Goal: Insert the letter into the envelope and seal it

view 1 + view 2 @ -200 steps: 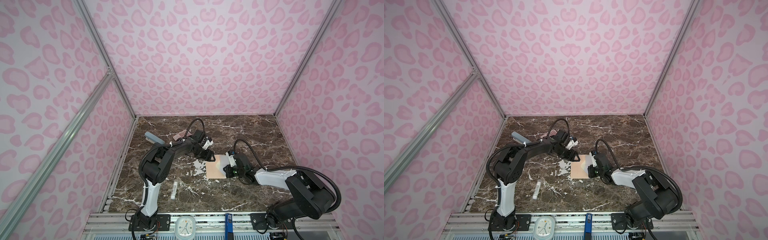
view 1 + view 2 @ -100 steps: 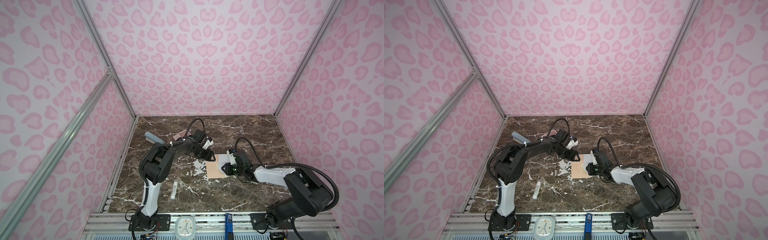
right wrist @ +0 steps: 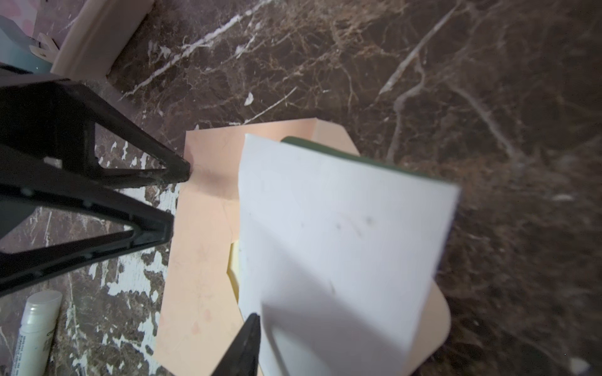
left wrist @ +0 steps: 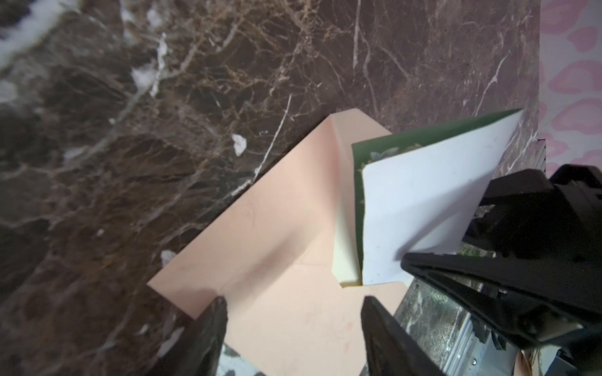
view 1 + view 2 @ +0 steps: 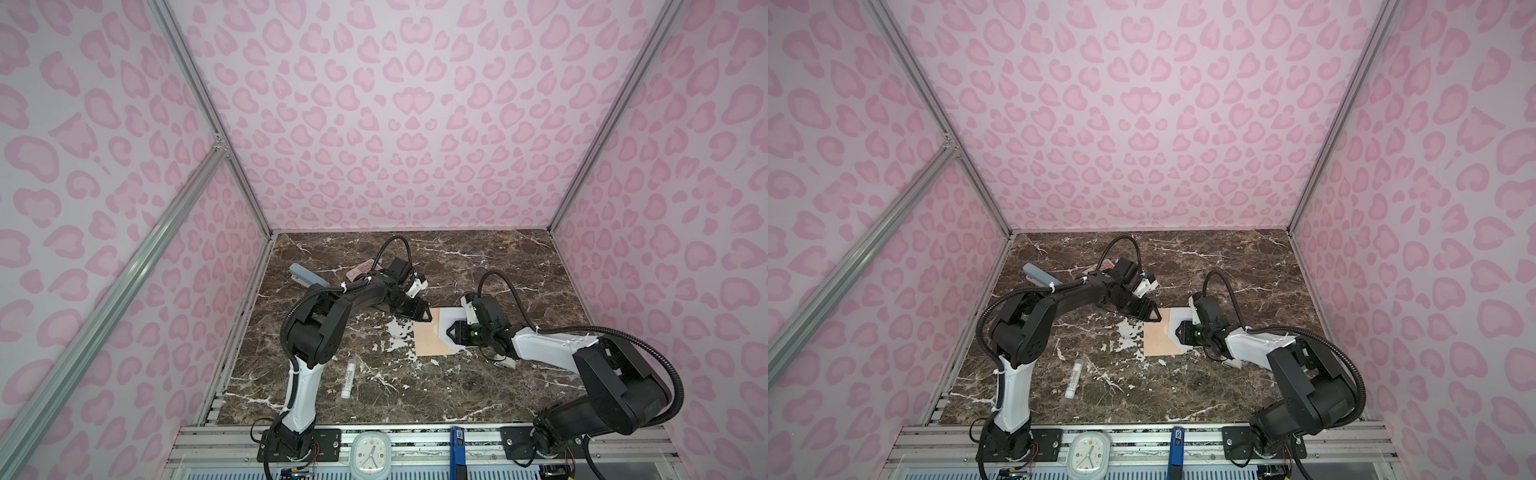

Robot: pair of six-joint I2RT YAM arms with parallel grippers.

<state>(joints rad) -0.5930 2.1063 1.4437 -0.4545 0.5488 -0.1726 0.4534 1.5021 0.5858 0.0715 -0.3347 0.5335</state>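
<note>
— Three pink leopard-spotted walls [image 5: 407, 124] box in a dark brown marble tabletop [image 5: 478, 395] with white veins. Chipped white patches [image 5: 399, 338] lie just at 9 o'clock of the envelope. What's hard to read?

— Mostly the right gripper [image 5: 452, 332]. Its own wrist view shows a single finger [image 3: 246, 345]; the other is behind the blurred sheet. In the left wrist view its jaws stand apart with the sheet's end loose between them, so it looks released, not pinching.

— And the left gripper [image 5: 424, 319]?

— Spread wide and grasping nothing, with both tips down at the envelope's 11 o'clock corner.

— Where's the envelope [image 5: 1158, 340]?

— Flat near the table's centre, and its long axis seems to run 12-to-6. The flap is open toward 3 o'clock and largely covered by the right gripper in both top views.

— The letter [image 4: 417, 201]?

— White face up, with green showing beneath, and tilted. Its low edge is at the envelope's mouth and its raised end points toward 3 o'clock. I cannot tell whether that edge is inside the pocket.

— Smaller things?

— A white glue stick [image 5: 348, 378] lies at 8 o'clock of the envelope, well apart, roughly 12-to-6. A pink calculator [image 5: 360, 270] sits at the table's 11 o'clock, half hidden by the left arm [image 5: 332, 307].
</note>
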